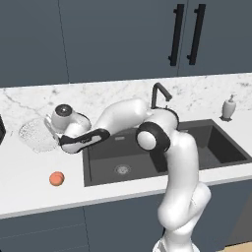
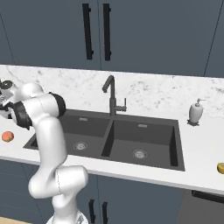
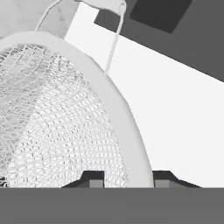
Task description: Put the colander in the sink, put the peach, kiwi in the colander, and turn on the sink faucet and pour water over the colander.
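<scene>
Colander [image 1: 37,134] is sitting on the white marble counter [image 1: 29,197] left of the sink [image 1: 118,162] in the left base view, with the arm stretched over to it and the gripper [image 1: 50,129] at its right rim. Peach [image 1: 57,178] lies on the counter nearer the front edge, well apart from the colander. Faucet [image 1: 160,93] stands behind the sink, soap dispenser [image 1: 227,108] off to the right

Right base view: both basins, the peach [image 2: 7,136] at far left, and the kiwi [image 2: 221,168] at the far right edge of the counter

Hand view: fingers [image 3: 92,178] open astride the colander rim [image 3: 127,131], one tip inside the mesh and one outside
</scene>
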Controlling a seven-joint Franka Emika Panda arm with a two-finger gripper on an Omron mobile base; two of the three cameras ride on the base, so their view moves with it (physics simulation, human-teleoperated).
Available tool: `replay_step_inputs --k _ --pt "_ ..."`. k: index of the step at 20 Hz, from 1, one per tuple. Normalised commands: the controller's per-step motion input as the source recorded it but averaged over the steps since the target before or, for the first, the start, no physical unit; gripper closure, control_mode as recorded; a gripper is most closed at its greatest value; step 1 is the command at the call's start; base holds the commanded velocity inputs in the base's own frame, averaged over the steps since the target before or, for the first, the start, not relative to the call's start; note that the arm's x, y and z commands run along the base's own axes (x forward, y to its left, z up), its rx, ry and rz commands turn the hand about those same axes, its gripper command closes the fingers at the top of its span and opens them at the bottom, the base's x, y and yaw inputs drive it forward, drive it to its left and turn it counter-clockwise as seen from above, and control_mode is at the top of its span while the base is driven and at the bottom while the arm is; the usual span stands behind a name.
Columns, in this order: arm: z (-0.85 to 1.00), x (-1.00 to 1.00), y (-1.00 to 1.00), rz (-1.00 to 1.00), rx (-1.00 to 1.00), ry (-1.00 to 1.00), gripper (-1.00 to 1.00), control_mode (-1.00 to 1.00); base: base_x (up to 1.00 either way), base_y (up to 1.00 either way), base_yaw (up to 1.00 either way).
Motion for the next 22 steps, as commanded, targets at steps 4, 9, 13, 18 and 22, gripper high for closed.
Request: replay_step_inputs --k 4,9,13,18,22 --pt "0.46 -0.42 -0.64 -0.37 0.27 -0.24 1.0 -1.0 0.0 0.0 0.0" --pt "0.26 -0.89 -0.41 -0.36 0.24 -0.04 1.0 -1.0 0.0 0.0 0.0" --pt "0.05 -1.0 -0.27 -0.35 0.22 0.0 1.0 -1.0 0.0 0.0 0.0" --pt "0.24 -1.0 -0.3 -0.32 0.11 0.01 1.0 -1.0 0.0 0.0 0.0" --pt "0.28 -0.93 -0.25 -0.3 0.0 0.17 1.0 -1.0 0.0 0.0 0.0"
